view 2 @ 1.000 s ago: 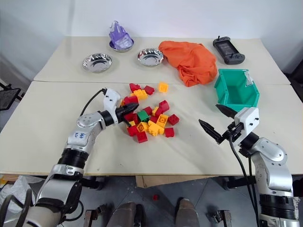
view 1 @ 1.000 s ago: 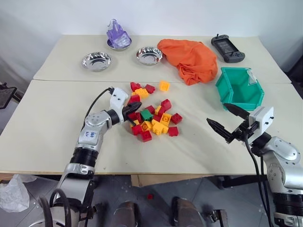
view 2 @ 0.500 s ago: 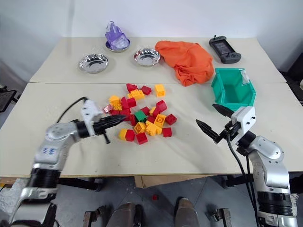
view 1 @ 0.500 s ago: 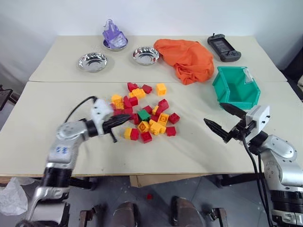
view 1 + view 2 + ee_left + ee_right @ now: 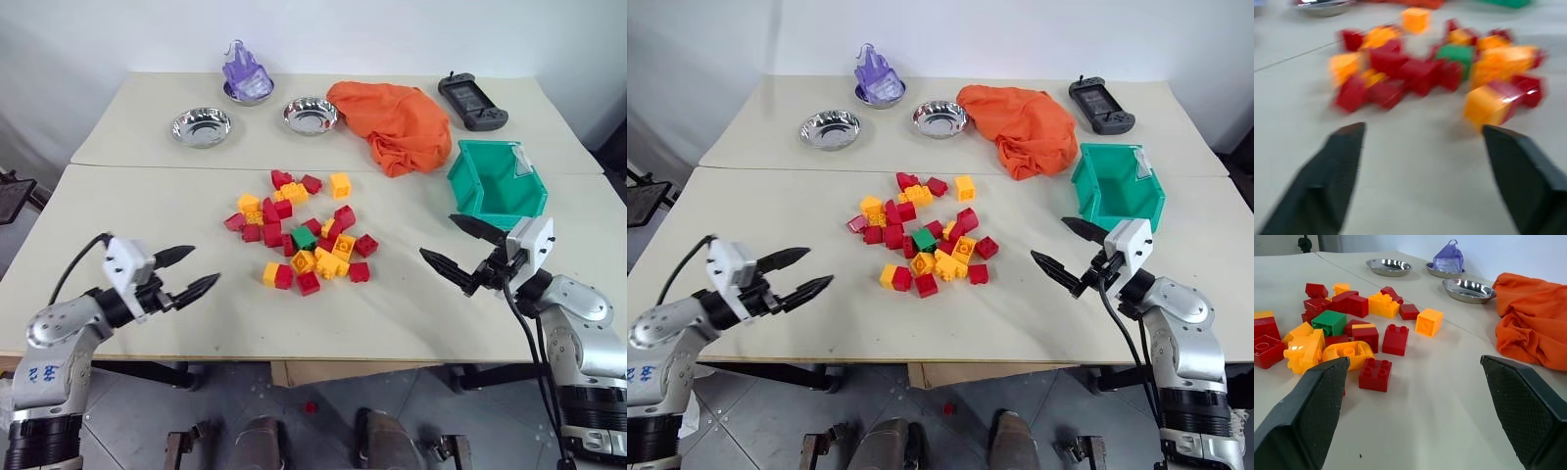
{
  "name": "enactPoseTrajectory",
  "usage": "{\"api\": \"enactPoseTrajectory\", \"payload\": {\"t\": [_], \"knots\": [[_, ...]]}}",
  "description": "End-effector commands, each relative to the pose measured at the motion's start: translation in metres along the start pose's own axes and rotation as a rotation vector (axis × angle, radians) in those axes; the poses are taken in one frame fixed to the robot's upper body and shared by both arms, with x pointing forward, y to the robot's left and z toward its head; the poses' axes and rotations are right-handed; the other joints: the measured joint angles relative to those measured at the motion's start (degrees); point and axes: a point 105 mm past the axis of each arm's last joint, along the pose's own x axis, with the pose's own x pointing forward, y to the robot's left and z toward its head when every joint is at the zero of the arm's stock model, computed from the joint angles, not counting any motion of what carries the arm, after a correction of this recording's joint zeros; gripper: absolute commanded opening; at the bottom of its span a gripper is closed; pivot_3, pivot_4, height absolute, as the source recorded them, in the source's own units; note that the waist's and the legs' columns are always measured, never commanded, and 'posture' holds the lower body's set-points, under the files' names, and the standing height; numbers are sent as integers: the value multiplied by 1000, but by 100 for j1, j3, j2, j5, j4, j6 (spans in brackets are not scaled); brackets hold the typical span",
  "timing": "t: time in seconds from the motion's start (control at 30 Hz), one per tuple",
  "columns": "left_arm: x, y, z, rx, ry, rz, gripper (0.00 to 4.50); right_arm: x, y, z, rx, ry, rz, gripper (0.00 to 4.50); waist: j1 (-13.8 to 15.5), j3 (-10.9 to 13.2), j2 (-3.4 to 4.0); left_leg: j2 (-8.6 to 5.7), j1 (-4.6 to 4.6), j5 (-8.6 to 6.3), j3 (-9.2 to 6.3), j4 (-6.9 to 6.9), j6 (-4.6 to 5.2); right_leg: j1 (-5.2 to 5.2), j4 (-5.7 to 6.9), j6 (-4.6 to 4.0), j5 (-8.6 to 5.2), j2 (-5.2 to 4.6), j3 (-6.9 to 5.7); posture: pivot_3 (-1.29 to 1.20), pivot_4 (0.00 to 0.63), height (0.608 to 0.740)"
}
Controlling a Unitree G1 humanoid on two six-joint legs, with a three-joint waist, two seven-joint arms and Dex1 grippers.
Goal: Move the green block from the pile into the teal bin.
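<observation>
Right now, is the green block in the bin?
No. The green block sits in the pile, apart from the bin.

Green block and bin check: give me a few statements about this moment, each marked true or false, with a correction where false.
1. The green block lies in the pile among red and yellow bricks. True.
2. The teal bin already holds the green block. False: the block is on the table, in the pile.
3. The left gripper is shut on a brick. False: its fingers are spread and hold nothing.
4. The right gripper is open, between the pile and the bin. True.
5. The orange cloth lies inside the bin. False: it lies on the table beyond the bin.
</observation>
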Motion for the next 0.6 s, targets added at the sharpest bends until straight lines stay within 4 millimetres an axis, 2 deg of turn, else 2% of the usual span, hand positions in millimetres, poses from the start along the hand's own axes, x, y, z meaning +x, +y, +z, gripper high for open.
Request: {"api": "enactPoseTrajectory", "payload": {"t": [0.03,0.2,0.3,0.6], "knots": [[42,-18,25,82,11,-156,4451,-1,-2,9,-35,-24,-6,4500,26,0,0,0,0,0,0,0,0,0,0,0,0,0,0,0,150,740],[93,-14,31,138,130,-199,4451,-2,-1,12,-47,-35,-19,4500,26,0,0,-4,0,1,3,-1,-1,0,-1,0,0,0,0,0,150,740],[114,-9,29,157,188,-203,4451,-6,2,12,-49,-36,-29,4500,-4,0,0,-3,0,1,4,-6,-1,-2,-6,1,0,5,0,0,150,740],[143,-4,18,111,277,-193,4451,-16,11,9,-37,-34,-77,4500,-38,1,-2,-4,-2,1,3,0,-1,1,-9,2,1,5,0,0,150,740]]}}
